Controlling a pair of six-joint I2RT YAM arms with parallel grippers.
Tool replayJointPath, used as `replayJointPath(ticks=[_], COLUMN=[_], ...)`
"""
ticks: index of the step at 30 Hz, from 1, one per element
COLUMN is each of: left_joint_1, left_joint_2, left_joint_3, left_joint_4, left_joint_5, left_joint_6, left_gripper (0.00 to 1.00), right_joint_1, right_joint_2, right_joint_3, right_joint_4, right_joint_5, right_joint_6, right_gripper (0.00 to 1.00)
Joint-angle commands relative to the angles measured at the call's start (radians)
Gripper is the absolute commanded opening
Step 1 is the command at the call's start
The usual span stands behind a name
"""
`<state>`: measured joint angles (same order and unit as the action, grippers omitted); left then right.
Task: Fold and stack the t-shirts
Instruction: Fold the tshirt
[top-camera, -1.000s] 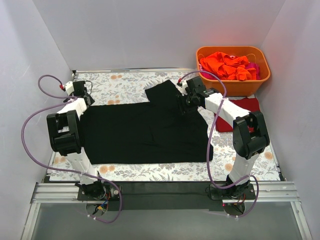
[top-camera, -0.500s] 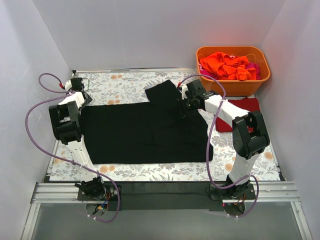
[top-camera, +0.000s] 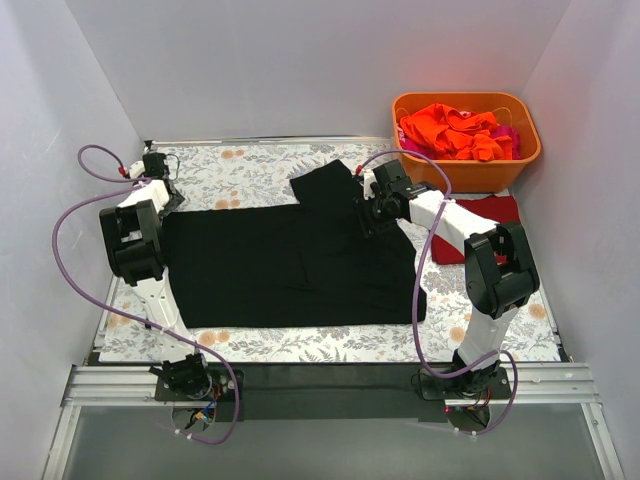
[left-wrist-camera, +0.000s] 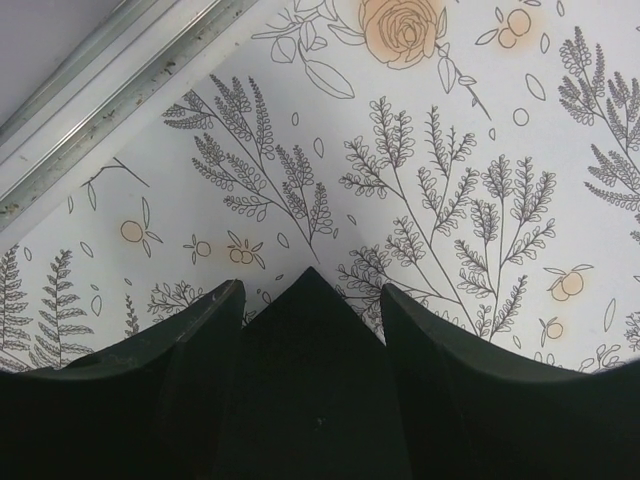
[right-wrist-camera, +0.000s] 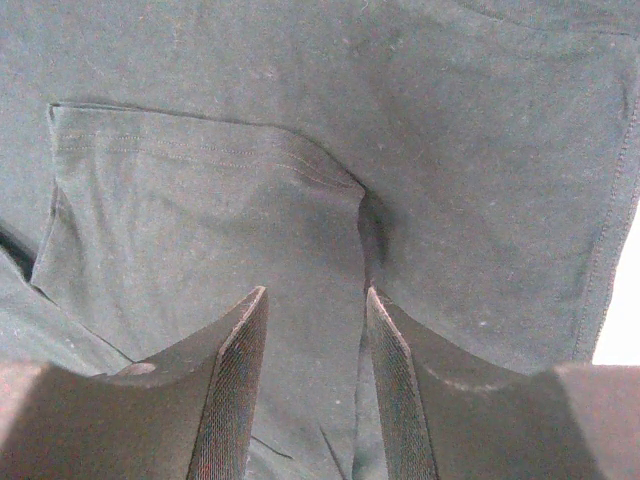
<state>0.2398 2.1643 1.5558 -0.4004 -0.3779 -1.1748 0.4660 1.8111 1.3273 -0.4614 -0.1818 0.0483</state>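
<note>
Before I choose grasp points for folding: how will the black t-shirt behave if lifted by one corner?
Probably floppy: the black t-shirt lies flat, hugging the tablecloth. Likely light: its thin fabric puckers in the right wrist view. Expect sagging.

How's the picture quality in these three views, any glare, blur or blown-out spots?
Top external: soft even light; the black t-shirt reads as a flat dark patch, and the orange tub tints the wall beside it. Left wrist: tablecloth print sharp, left end effector nearly silhouetted. Right wrist: shirt stitching crisp, a blown-out white patch at the right edge.
</note>
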Motion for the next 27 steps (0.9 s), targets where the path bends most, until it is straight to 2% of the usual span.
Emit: replayJointPath(ticks=[1,6,10,22,25,27], left_joint_1=[0.001,-0.014,-0.026,-0.043,-0.043,-0.043], left_joint_2=[0.026,-0.003,-0.001,0.016,0.008,0.005], left_joint_3=[-0.020,-0.069,-0.074,-0.063,-0.063,-0.068], left_joint_4=[-0.113,-0.133,-0.150,-0.179,-0.176,-0.172], left_joint_5=[0.013,-0.022,-0.029,-0.059,-0.070,-0.070], left_joint_6=[-0.054,-0.060,-0.052,-0.036,-0.028,-0.023], left_gripper=[0.53,0.53,0.49,0.13,0.00,0.00], right_joint_1=[0.000,0.002,0.002,-0.006,-0.016,-0.026], right_joint_2=[-0.003,0.002,0.002,0.024,0.047,0.074], right_joint_3=[0.026,0.033,0.035,0.087,0.119,0.156], right_joint_4=[0.021,0.023,0.023,0.030,0.032,0.040], right_joint_5=[0.010,0.005,0.010,0.085,0.126,0.156], right_joint_6=[-0.001,0.007,0.010,0.009,-0.002,-0.019], right_gripper=[0.43,0.43,0.43,0.42,0.42,0.41])
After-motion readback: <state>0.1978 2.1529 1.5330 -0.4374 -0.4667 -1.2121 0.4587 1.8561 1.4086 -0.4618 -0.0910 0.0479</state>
